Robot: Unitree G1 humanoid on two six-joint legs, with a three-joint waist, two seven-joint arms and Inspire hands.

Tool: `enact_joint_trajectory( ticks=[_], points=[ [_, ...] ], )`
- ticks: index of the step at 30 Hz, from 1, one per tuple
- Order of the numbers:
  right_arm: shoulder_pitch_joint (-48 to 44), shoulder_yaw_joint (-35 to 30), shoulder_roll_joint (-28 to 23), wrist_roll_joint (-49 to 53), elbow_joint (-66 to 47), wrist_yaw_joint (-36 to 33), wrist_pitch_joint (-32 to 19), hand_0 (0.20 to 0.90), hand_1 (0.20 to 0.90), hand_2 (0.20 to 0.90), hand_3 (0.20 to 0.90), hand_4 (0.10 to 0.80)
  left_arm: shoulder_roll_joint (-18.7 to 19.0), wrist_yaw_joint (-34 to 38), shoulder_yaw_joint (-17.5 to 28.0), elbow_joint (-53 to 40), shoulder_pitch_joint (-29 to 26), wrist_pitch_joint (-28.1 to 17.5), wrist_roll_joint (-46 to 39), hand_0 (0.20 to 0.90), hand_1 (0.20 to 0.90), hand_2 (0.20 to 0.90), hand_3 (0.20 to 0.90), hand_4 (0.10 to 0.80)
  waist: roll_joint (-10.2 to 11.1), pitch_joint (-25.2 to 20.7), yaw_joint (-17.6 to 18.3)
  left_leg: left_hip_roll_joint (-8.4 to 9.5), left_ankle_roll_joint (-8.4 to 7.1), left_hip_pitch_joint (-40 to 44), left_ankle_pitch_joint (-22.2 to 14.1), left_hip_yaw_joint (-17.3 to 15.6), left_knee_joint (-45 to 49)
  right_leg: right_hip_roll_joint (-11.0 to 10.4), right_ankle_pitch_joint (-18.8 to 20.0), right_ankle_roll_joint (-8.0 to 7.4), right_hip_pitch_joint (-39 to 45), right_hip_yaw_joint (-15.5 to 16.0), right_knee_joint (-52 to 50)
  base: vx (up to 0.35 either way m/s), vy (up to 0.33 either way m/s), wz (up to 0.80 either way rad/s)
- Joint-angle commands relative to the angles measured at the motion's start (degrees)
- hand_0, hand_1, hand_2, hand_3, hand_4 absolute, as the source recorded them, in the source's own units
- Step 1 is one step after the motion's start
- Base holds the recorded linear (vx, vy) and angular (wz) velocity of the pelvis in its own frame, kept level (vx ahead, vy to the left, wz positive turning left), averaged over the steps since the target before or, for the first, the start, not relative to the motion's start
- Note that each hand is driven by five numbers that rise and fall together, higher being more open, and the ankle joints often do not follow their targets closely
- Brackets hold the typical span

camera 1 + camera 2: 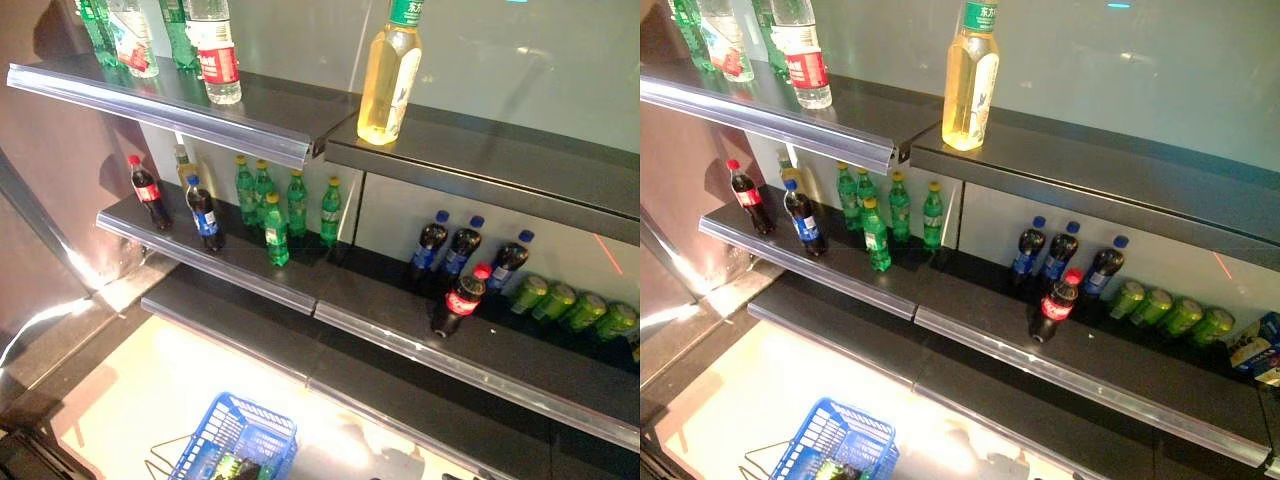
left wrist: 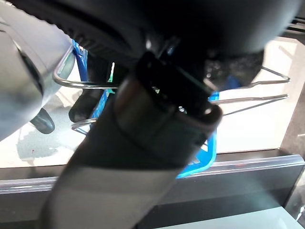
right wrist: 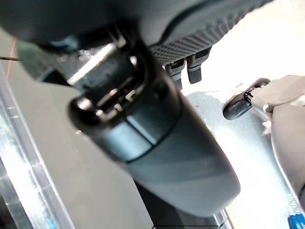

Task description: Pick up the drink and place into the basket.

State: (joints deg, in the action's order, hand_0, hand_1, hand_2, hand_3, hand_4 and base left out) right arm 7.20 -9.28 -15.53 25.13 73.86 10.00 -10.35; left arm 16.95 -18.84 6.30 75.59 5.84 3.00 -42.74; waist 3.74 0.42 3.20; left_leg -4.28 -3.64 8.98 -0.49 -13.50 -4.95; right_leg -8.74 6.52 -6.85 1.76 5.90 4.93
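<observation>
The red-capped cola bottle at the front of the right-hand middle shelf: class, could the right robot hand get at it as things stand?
Probably yes. The red-capped cola bottle stands alone at the shelf's front edge, ahead of the blue-capped bottles, nothing before it. The right robot hand is not up there yet.

You're in a shop, drinks aisle: dark tiered shelves (image 1: pixel 480 160) with clear price-strip rails (image 1: pixel 160 105), stocked in rows with green bottles (image 1: pixel 285 205), cola bottles (image 1: pixel 460 260), green cans (image 1: pixel 570 300) and a tall yellow drink (image 1: pixel 390 80). Blue shopping basket (image 1: pixel 235 440) sits on the floor below.

Dark shelves (image 1: pixel 400 320) carry bottles (image 1: pixel 275 230) and cans (image 1: pixel 572 305); basket (image 1: pixel 235 440) on floor (image 1: pixel 130 390).
</observation>
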Motion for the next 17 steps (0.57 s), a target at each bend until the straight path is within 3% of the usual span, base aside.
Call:
enact_joint_trajectory(
  ticks=[1,17],
  points=[
    [-4.92,-0.03,-3.41,-0.98,2.82,1.58,-1.13,0.9,0.9,0.9,0.9,0.8,2.02,-8.35,3.01,-0.57,-7.71,-7.33,0.07,0.3,0.3,0.3,0.2,0.1,-2.7,0.61,-0.41,0.9,2.15,-1.52,0.33,2.73,-0.05,-1.67,-1.69,-1.38,4.24,2.54,-1.64,0.0,0.0,0.0],
    [-5.39,1.71,-2.72,-2.02,3.55,1.58,-1.53,0.9,0.9,0.9,0.9,0.8,1.43,-7.99,2.34,0.08,-7.62,-7.43,0.56,0.3,0.3,0.3,0.2,0.1,-2.49,0.49,-0.78,0.92,2.18,-1.35,0.29,2.87,-0.05,-1.63,-1.97,-1.16,4.79,3.18,-1.6,0.0,0.0,0.0]
  ],
)
